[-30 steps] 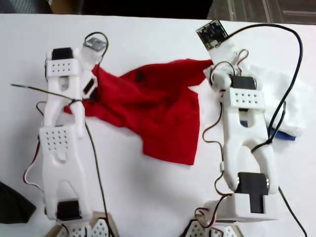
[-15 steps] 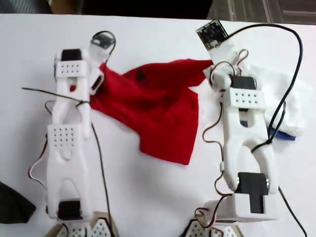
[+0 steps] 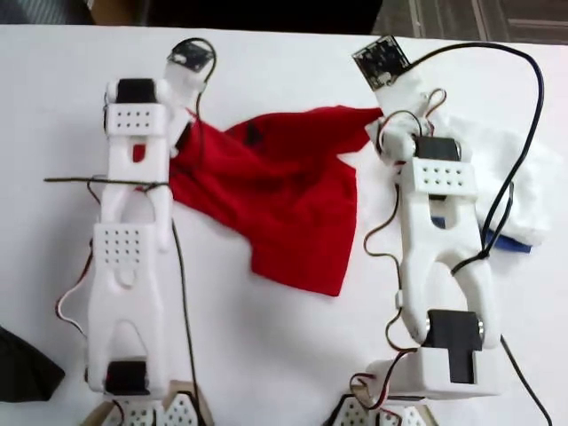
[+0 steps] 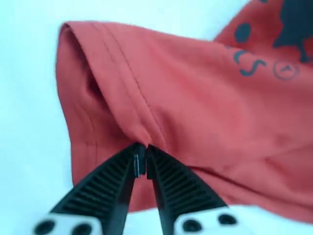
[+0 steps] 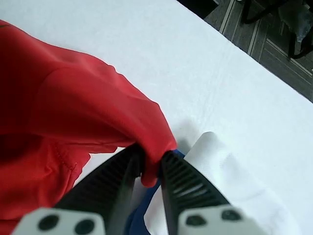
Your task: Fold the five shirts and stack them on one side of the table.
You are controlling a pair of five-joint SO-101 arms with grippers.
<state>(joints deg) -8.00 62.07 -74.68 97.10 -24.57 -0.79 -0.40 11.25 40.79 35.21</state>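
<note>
— Okay, surface first?
— White table, takes up most of the high view. Grey floor past its far edge, with some dark furniture legs out there.
— Biggest thing on it?
— Red shirt. It lies between the two arms, on the far half of the table.
— Which way does it run?
— Long axis goes side to side, from one gripper across to the other. The far edge is pulled fairly straight. One broad flap points toward the near edge and slants to the right arm's side.
— Next largest?
— White cloth pile on the table outboard of the right arm. Blue cloth peeks out at its near edge. Black cloth sits at the near left corner, well apart from the shirt.
— Grippers?
— Left gripper has its jaws closed, pinching a stitched hem fold at the shirt's left end. Right gripper has its jaws clamped on a bunched red corner at the right end, just beside the white pile.
— Any writing?
— Dark print on the red fabric, some letters and a round mark, too blurred to read. Small dark patch near the far edge, can't tell what it is.
</note>
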